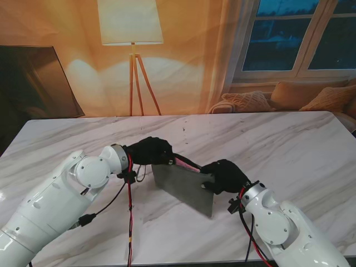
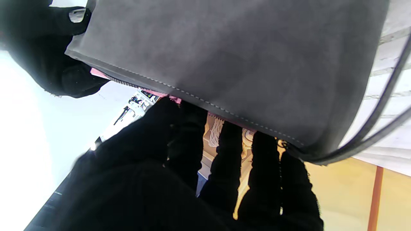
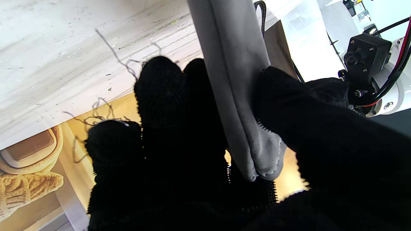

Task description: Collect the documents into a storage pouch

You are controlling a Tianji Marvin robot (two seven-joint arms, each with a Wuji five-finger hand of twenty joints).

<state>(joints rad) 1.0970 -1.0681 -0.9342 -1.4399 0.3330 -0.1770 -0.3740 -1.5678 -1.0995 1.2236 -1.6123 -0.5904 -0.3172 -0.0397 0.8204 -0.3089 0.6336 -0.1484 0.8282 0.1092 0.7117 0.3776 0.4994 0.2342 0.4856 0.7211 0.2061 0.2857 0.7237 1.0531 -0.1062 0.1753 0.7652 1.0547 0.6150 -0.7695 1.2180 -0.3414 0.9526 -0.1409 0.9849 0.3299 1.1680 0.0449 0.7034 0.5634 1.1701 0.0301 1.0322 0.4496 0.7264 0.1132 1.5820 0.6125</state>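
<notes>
Right wrist view: the black-gloved fingers (image 3: 160,93) of the right hand (image 3: 205,154) pinch one end of a grey pouch (image 3: 237,96), thumb on one face and the other fingers on the opposite face, clamped on its stitched corner.

In the left wrist view, the left hand (image 2: 179,166) has its fingers (image 2: 224,150) at the pouch's open top edge, where a strip of pink (image 2: 160,93) shows along the zip. They seem to be hooked on or into that mouth, but I read the left hand as open, not gripping the pouch, though the contact itself is partly hidden.

From the stand camera, only the right hand holds the pouch (image 1: 186,186) up on edge over the middle of the marble bench (image 1: 289,144), left hand (image 1: 149,150) at the farther top corner and right hand (image 1: 224,175) at the nearer one. The pouch's pink lining shows between them.

The documents are not in sight; the step in hand looks like opening the mouth. The next move likely calls for the right hand keeping the pouch steady while the left works the mouth open.

A floor lamp (image 1: 132,33) stands beyond the bench.
</notes>
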